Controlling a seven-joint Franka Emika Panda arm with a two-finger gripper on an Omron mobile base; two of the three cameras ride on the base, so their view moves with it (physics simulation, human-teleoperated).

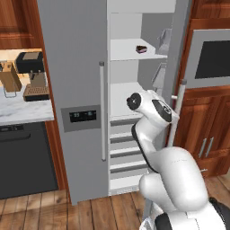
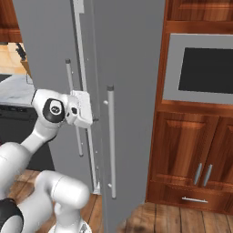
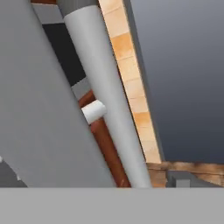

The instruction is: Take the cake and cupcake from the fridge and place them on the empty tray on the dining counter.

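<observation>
Left base view looks into the fridge (image 1: 76, 90), whose right door (image 1: 177, 54) is swung out edge-on while the left door, with its dark display panel (image 1: 82, 116), is shut. On an upper white shelf (image 1: 130, 51) inside sits the cake (image 1: 142, 49), a tiny dark slice with a pink layer, near the shelf's right end. Lower down are white shelves and drawer fronts. The white arm (image 1: 155, 130) rises in front of them, its hand reaching toward the open door's bar handle (image 1: 179, 105).

Right base view has the open door (image 2: 132, 91) face-on and blocking the fridge interior, so the cake is hidden there. It shows the hand (image 2: 83, 109) pressed close to the door's edge, between the two long handles.

Hand view sits very close to a pale grey handle bar (image 3: 105, 96) running steeply across the frame, with one of its short mounts just left of it. The fingertips are hard to make out here; as far as can be told the jaws stand wide apart with nothing clamped.

Wooden plank flooring (image 1: 54, 211) lies underfoot. Left of the fridge is a marble counter (image 1: 22, 110) with a coffee machine (image 1: 32, 74) on it; to the right, reddish wood cabinets (image 2: 191, 154) surround a built-in oven (image 2: 205, 68).
</observation>
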